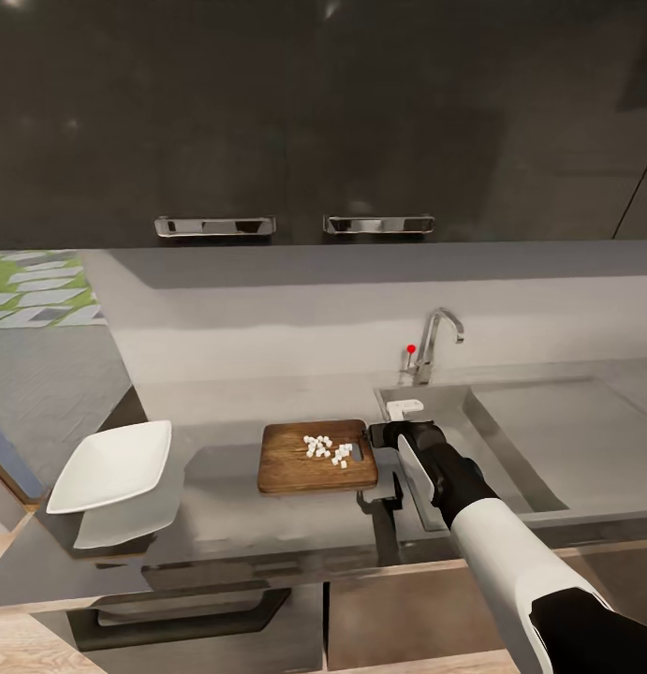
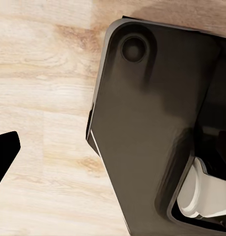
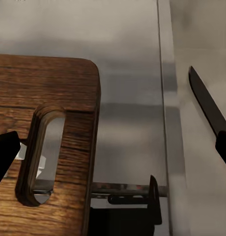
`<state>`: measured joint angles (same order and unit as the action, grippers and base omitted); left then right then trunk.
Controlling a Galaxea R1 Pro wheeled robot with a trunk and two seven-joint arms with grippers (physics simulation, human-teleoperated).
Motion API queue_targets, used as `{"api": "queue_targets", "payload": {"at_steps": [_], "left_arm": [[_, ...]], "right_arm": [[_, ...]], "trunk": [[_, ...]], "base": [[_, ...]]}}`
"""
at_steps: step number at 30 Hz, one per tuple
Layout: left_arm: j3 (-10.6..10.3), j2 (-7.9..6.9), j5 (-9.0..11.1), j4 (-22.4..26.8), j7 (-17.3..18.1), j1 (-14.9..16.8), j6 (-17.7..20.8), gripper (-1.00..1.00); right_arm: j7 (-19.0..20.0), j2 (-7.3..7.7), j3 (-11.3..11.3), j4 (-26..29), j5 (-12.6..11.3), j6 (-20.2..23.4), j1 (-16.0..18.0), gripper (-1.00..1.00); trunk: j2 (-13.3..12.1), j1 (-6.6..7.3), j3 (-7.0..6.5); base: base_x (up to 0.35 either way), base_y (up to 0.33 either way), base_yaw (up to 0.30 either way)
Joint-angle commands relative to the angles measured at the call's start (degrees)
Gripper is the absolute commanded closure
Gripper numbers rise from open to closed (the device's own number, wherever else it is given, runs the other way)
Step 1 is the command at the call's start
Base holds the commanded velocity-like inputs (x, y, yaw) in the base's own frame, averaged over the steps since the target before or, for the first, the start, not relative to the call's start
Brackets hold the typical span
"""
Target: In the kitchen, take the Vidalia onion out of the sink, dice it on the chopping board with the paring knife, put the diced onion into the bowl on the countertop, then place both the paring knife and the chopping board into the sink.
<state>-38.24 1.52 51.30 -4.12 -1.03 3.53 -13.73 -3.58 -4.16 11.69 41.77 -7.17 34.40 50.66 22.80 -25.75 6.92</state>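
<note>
Countertop (image 1: 220, 421) with chopping board (image 1: 295, 463), bowl (image 1: 112, 465)

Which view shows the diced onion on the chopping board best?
The head view: the diced onion lies as a cluster of white cubes on the chopping board. The right wrist view catches a few pale bits beside the board's handle slot.

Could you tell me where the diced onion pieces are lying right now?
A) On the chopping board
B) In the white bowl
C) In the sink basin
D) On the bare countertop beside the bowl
A: the diced onion sits as small white cubes on the chopping board near its handle slot, while the bowl to the side looks empty.
</note>
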Motion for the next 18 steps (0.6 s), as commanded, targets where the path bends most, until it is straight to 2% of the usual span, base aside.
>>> {"api": "queue_targets", "payload": {"at_steps": [1, 18], "left_arm": [[-0.34, 0.06, 0.02, -0.18, -0.11, 0.07, -0.28, -1.00], [-0.34, 0.06, 0.02, -0.18, -0.11, 0.07, -0.26, -1.00]], "right_arm": [[-0.38, 0.03, 0.17, 0.06, -0.56, 0.23, 0.05, -1.00], [-0.38, 0.03, 0.17, 0.06, -0.56, 0.23, 0.05, -1.00]], "trunk": [[0.12, -0.03, 0.12], [0.12, -0.03, 0.12]], "base": [[0.000, 0.000, 0.000], [-0.013, 0.026, 0.000]]}}
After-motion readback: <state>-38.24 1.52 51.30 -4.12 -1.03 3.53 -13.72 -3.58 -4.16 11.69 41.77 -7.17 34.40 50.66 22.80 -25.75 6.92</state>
